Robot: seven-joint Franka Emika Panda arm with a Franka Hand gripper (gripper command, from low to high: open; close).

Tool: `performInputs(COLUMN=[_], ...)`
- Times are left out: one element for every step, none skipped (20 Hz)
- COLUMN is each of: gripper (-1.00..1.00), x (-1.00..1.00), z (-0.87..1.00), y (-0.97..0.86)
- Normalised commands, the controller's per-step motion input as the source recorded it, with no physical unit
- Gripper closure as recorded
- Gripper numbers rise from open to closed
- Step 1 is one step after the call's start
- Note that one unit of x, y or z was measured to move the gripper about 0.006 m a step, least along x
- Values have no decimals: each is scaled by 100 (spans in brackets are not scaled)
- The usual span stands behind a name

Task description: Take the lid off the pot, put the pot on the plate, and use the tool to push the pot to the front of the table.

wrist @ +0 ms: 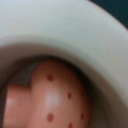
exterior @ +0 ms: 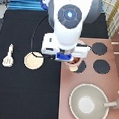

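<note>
The arm stands over the stove counter (exterior: 102,73), its gripper (exterior: 70,60) rising above the pot (exterior: 73,66) at the counter's left edge, where the pinkish-brown surface meets the black table (exterior: 23,98). Only a sliver of the pot shows under the hand in the exterior view. From here I cannot tell whether the gripper is spread or closed.

The wrist view is filled with a pale rim curving around a pink, red-spotted surface, very close, which fits the hand working close at the pot. Whether that spotted surface is the lid, I cannot say for sure; no lid lies loose anywhere on the table or counter, so I judge the lid-removal step is the one in hand, though whether the gripper has hold of the lid I cannot tell.

To do it well, the hand should have the lid squarely gripped and lift it straight up so the pot is not dragged off the counter's edge.

The plate (exterior: 33,60) waits bare on the table just left of the arm, and the tool (exterior: 8,55) lies farther left, untouched, its slotted head toward the exterior view's bottom. A big grey pan (exterior: 88,103) sits on the counter toward the exterior view's bottom right, well apart from the work, and black burners (exterior: 102,65) lie to the right of the pot.
</note>
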Motion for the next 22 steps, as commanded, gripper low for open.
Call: performInputs(gripper=[100,100,100,100,100,100,100,100,100,100,100,100,100,100,100,100,100,100,100,100,100,100], x=[-48,-48,-48,-48,-48,-48,-47,-47,-47,-47,-47,-47,-47,-47,-47,-47,-48,-50,-51,-51,-51,-51], z=[35,36,35,35,33,27,22,18,15,13,13,11,11,10,10,9,9,0,0,0,-5,-9], y=[-74,-74,-74,-74,-74,-75,-76,-76,-77,-77,-76,-75,-75,-74,-74,-74,-73,-74,-75,-77,-79,-80])
